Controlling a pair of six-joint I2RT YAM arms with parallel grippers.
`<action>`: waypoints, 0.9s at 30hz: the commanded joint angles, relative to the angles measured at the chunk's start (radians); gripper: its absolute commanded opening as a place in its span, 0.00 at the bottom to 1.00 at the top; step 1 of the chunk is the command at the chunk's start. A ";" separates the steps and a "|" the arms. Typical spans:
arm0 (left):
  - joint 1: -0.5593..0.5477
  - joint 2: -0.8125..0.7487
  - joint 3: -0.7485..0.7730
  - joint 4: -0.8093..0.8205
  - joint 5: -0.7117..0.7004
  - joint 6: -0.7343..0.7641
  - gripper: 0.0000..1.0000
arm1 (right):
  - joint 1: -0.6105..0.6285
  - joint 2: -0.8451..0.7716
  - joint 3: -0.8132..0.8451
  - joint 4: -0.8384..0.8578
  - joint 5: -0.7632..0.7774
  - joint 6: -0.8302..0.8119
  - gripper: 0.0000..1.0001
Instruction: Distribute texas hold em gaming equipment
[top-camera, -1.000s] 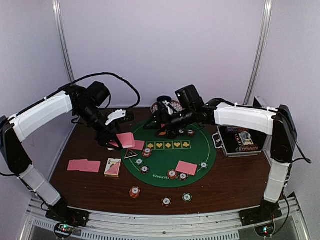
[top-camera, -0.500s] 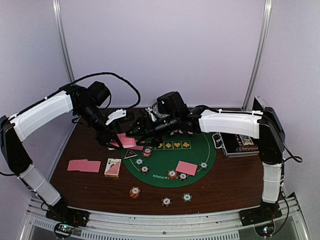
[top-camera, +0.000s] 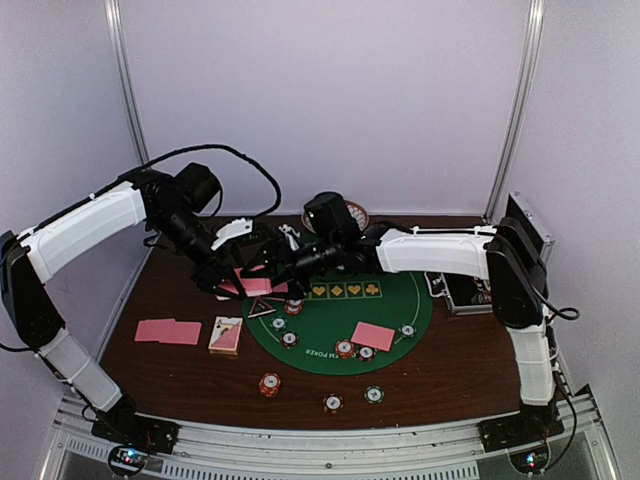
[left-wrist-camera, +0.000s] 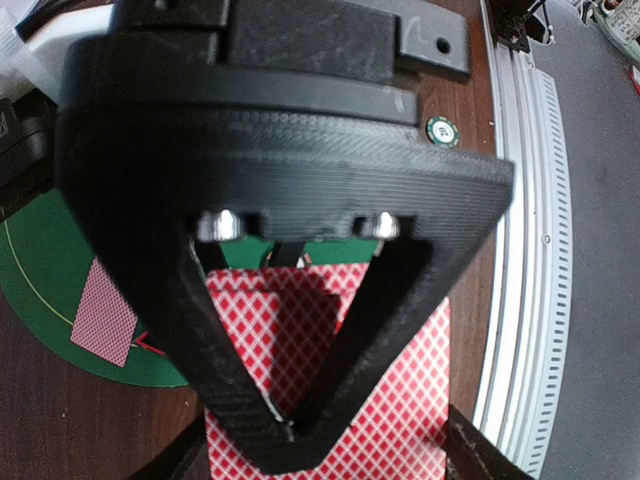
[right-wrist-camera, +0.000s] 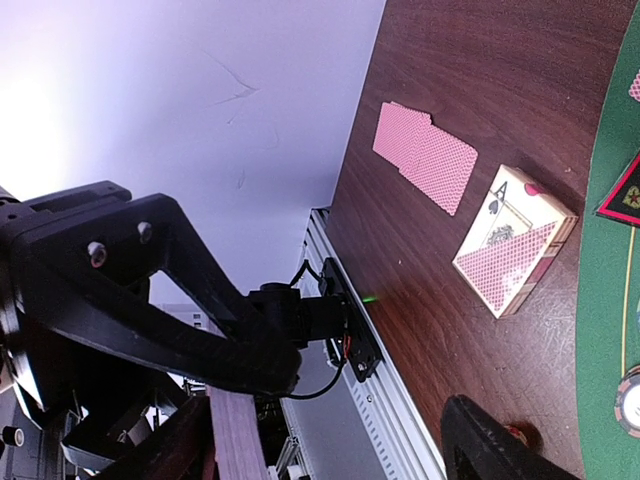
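**Both arms bunched up over the left side of the poker mat**

Nearest the arm bases, three small round edge-striped poker chips sit in a loose row on the dark brown wooden counter (top-camera: 460, 365): an orange chip (top-camera: 269, 383), a red-and-white chip (top-camera: 333, 403) and a green chip (top-camera: 374, 394).

Just past them is the round green felt mat (top-camera: 320, 328). It has a few more chips along its near edge and a flat pink card (top-camera: 372, 335) lying face down on its right part.

Left of the mat on bare wood there's a playing-card box (top-camera: 226, 335) with an ace printed on it. Further left are two overlapped pink cards (top-camera: 167, 331).

A black-red triangle marker (top-camera: 262, 308) sits at the mat's left edge, with another chip just beside it.

Above that spot, the left claw (left-wrist-camera: 285, 440) is holding a pink-backed playing card (left-wrist-camera: 400, 340). The wrist view shows its fingers apart, on either side of the diamond-patterned back, and the card hangs over the mat's left rim.

The right arm stretches all the way across the mat, so the right claw (right-wrist-camera: 375, 395) ends up right by that held card. Its fingers are spread wide with nothing gripped. Can't tell if it's actually touching the card.

Off to the right of the mat, a black case (top-camera: 465, 292) lies on the counter.
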 joint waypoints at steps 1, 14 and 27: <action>0.005 -0.012 0.023 0.020 0.026 0.008 0.00 | -0.007 0.000 -0.003 0.011 -0.014 0.005 0.78; 0.005 -0.015 0.018 0.020 0.020 0.012 0.00 | -0.044 -0.129 -0.143 -0.033 -0.033 -0.045 0.67; 0.005 -0.009 0.011 0.021 0.001 0.017 0.00 | -0.054 -0.218 -0.163 0.043 -0.076 0.042 0.43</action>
